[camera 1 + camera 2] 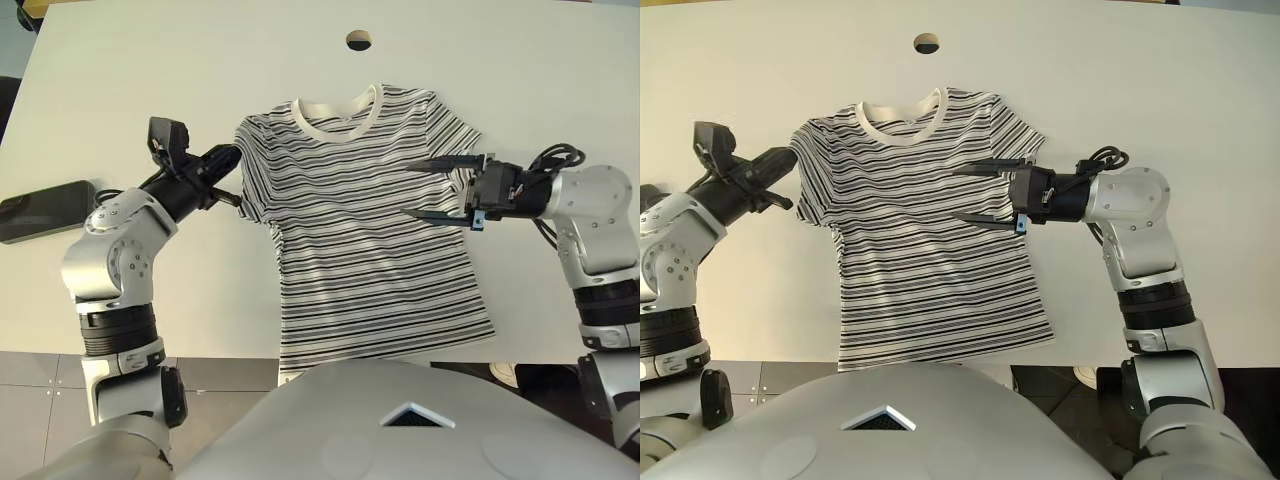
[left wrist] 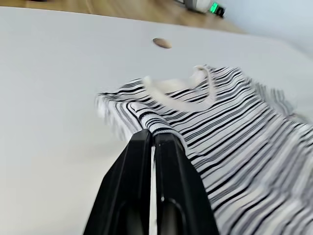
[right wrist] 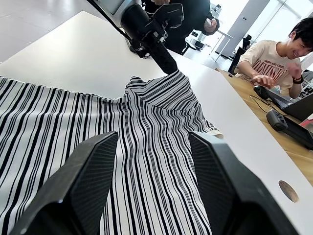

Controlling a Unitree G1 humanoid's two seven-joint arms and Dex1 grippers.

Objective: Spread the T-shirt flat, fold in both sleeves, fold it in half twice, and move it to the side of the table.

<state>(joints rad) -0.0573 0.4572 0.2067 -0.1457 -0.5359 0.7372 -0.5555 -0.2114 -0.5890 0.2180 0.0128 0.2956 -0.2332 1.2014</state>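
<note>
Two sleeves yet unfolded. My left pincer (image 1: pixel 232 156) clamps one T-shirt (image 1: pixel 360 225) sleeve (image 1: pixel 252 190); right pincer (image 1: pixel 408 190) gapes above cloth. Next, I judge: carry sleeve inward.

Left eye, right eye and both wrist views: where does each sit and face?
Left eye view: on the head, looking down at the T-shirt on the table; both arms show.
Right eye view: its stereo twin, same scene, same arms.
Left wrist view: behind the left gripper, facing the collar.
Right wrist view: behind the right gripper, facing across the T-shirt toward the left gripper.
Both wrist views share the pinched sleeve.
</note>
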